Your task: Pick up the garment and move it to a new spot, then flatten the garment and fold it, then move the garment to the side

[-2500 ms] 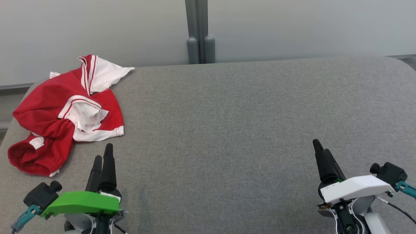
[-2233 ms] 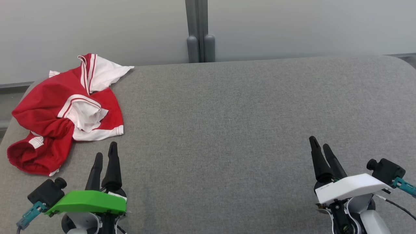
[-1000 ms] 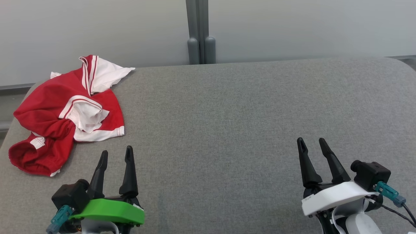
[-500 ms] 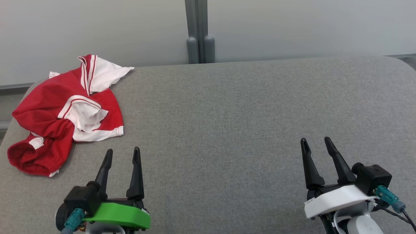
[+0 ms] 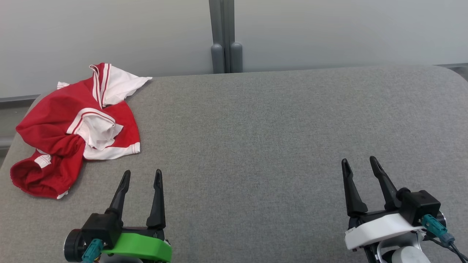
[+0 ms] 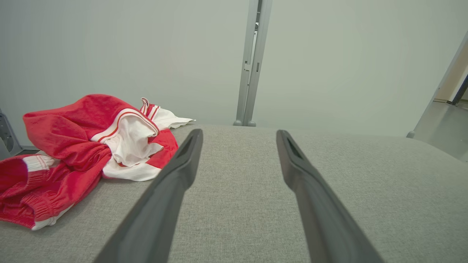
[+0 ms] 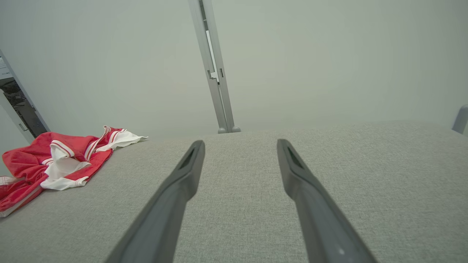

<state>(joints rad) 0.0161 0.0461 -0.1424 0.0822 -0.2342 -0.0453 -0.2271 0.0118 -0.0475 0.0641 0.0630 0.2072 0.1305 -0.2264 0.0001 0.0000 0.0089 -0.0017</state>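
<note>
Head view: crumpled garment (image 5: 55,120) runs diagonally, near-left to far-right.

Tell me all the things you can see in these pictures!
garment: one, red and white, crumpled at the far left corner of the table
table: one, grey cloth top, spreading across the whole head view
wall: pale grey panels, behind the table
post: one, grey, upright between the wall panels at the middle of the table's far edge
left gripper: one, dark fingers on a green mount, lower left, open, holding nothing, just short of the garment
right gripper: one, dark fingers on a white mount, lower right, open, holding nothing, over bare table
</note>
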